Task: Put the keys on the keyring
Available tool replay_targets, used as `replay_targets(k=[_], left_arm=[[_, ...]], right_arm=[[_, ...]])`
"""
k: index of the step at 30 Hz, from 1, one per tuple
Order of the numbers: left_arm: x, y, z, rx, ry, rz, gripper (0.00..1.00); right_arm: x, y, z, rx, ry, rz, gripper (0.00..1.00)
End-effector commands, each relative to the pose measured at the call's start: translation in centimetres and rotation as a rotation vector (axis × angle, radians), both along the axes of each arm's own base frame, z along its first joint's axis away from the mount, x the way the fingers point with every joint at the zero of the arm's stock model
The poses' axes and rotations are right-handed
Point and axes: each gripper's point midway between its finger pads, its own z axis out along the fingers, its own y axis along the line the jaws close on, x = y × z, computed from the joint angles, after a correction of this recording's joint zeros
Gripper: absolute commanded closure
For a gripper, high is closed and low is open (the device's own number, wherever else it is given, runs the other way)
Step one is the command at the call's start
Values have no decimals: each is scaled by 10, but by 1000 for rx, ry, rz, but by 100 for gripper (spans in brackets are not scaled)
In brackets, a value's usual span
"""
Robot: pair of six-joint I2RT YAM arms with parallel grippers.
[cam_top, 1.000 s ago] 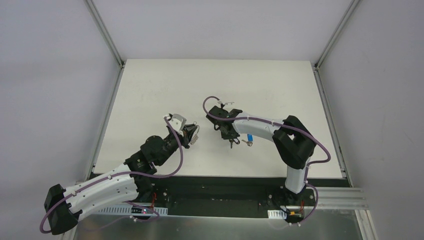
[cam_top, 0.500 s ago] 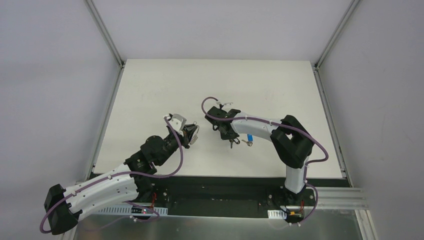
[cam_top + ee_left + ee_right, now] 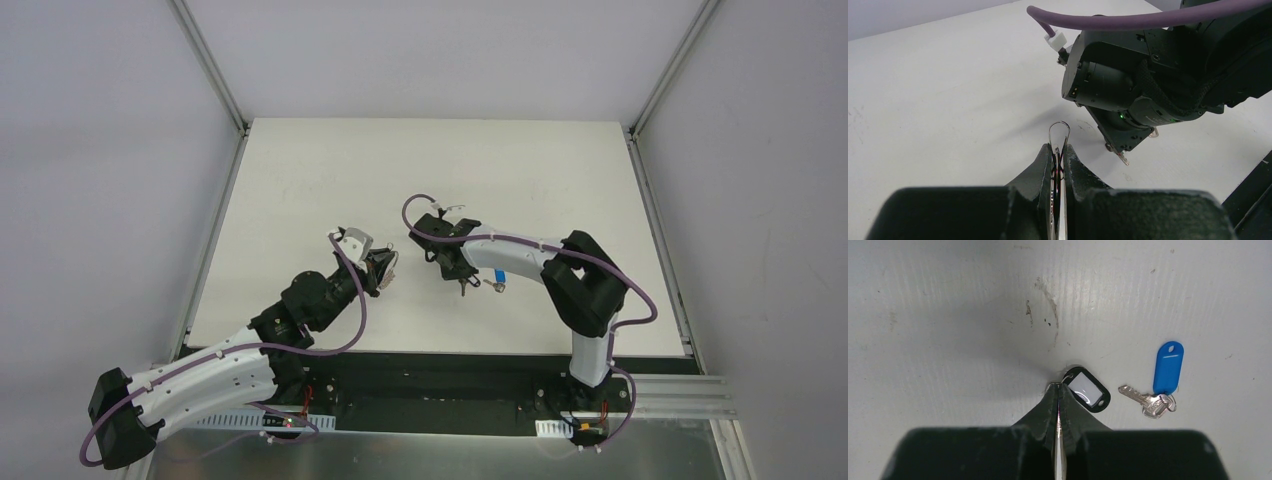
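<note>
Left gripper (image 3: pixel 1058 148) pinched the thin wire keyring (image 3: pixel 1059 123); right gripper (image 3: pixel 1058 386) clenched the black-tagged key (image 3: pixel 1087 391), blue-tagged key (image 3: pixel 1168 367) beside

The left gripper (image 3: pixel 1059 152) pinches the keyring (image 3: pixel 1060 123) above the worktop (image 3: pixel 948 100); the right arm (image 3: pixel 1148 80) reaches low over the middle.

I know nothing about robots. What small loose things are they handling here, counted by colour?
Black: 1, the black-tagged key
Blue: 1, the blue-tagged key
Silver: 1, the wire keyring
Total: 3
</note>
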Motion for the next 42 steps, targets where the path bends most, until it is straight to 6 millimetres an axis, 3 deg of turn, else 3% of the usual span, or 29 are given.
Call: replay_targets(k=[1, 11, 19, 22, 26, 33, 42], left_arm=[[4, 4, 7, -34, -17, 23, 100], [2, 5, 10, -51, -30, 18, 100], [-5, 2, 17, -77, -60, -27, 100], [-12, -3, 21, -97, -82, -80, 100], [-21, -7, 28, -120, -109, -134, 100], [-36, -18, 39, -159, -153, -240, 100], [-62, -32, 54, -203, -206, -405, 100]], right_arm=[[0, 8, 31, 72, -52, 12, 100], [-25, 20, 88, 359, -85, 80, 100], [-55, 28, 144, 638, -108, 262, 100], [-75, 35, 164, 803, -54, 360, 100], [-87, 38, 190, 999, -21, 430, 100], [-117, 52, 230, 1211, 34, 579, 100], [-143, 66, 261, 1424, 106, 724, 100]])
